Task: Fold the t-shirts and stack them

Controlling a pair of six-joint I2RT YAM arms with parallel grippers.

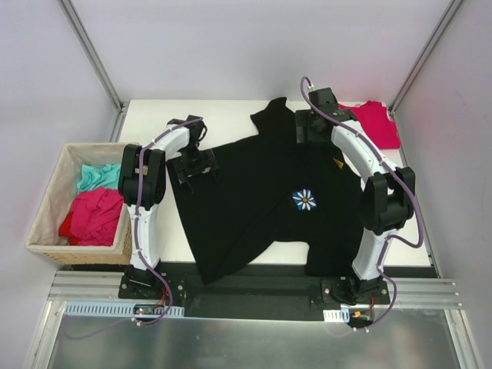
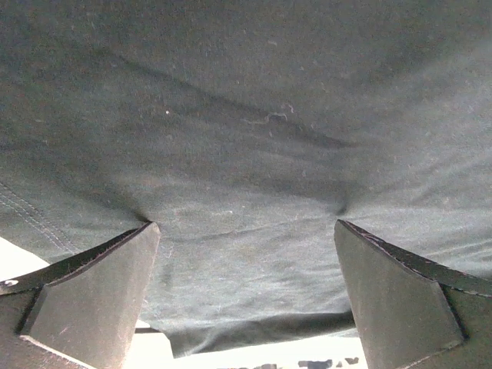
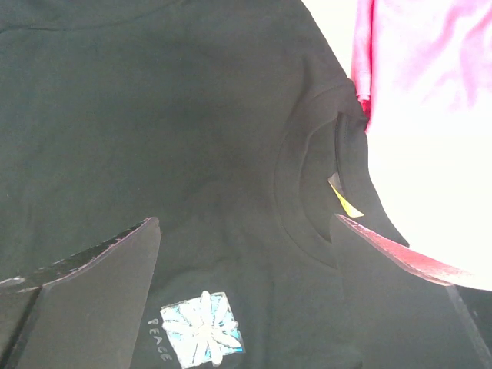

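Left gripper (image 2: 246,227): jaws apart, empty, tips apparently pressing into the black t-shirt (image 1: 254,207), which lies spread across mid-table (image 1: 231,115). Right gripper (image 3: 246,223): jaws apart, empty, above its collar (image 3: 307,192). Red t-shirt (image 1: 378,123): far right corner.

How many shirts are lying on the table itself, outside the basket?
2. The black t-shirt is spread across the middle. The red t-shirt lies at the far right corner. Another piece could be hidden under the black one.
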